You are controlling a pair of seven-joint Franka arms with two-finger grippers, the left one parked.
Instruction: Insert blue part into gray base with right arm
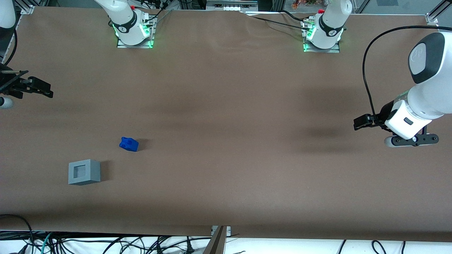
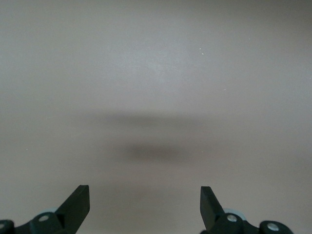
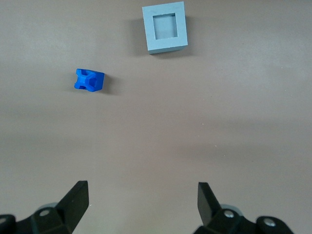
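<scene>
While nothing was yet held, the task stood at its opening step: reaching for the blue part (image 1: 129, 144). Blue part: lying loose on the table (image 1: 226, 141), toward the working arm's end, near the gray base (image 1: 84, 171) but not touching it, slightly farther from the front camera. Gray base: upright, recess upward and vacant. Gripper (image 3: 139, 202): fingers spread apart, empty, high above the table, well apart from both items. Right arm (image 1: 21, 86): at the table's edge. Next move, as judged: travel over the part, descend, close on it.
</scene>
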